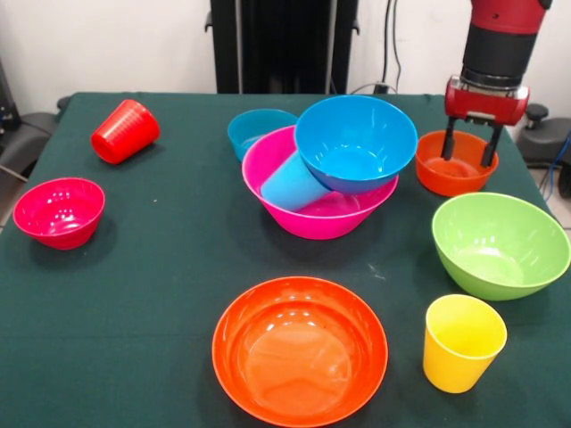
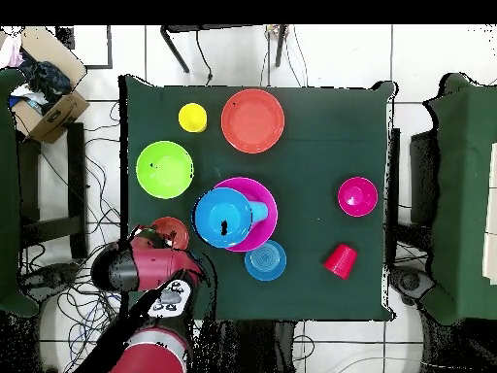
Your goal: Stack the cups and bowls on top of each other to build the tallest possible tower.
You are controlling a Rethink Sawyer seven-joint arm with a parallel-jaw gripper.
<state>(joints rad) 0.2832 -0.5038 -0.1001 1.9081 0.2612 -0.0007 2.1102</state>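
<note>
The gripper (image 1: 468, 148) hangs over the small orange bowl (image 1: 456, 163) with its two dark fingers (image 1: 450, 144) spread apart, their tips down around the bowl's rim level; they hold nothing, though whether they touch the bowl's inside is hard to tell from the front view. In the overhead view the arm covers part of that small orange bowl (image 2: 172, 229), which lies at about eight o'clock from the tower. The tower (image 1: 326, 178) sits near the table's middle: the large pink bowl (image 1: 308, 214) is its base, the light blue cup (image 1: 293, 185) lies on its side inside it, and the large blue bowl (image 1: 356, 143) rests tilted on top, leaning over the cup and the pink rim. In the overhead view, taking the pink bowl (image 2: 260, 209) as centre, the small blue bowl (image 2: 265, 259) touches it at about six o'clock, the large orange bowl (image 2: 252, 120) lies at twelve, the yellow cup (image 2: 192, 118) at eleven, the large green bowl (image 2: 164, 169) at ten, the small red bowl (image 2: 357, 195) at three, and the red cup (image 2: 340, 259), tipped on its side, at about four. All stand on the green table (image 2: 320, 146).
</note>
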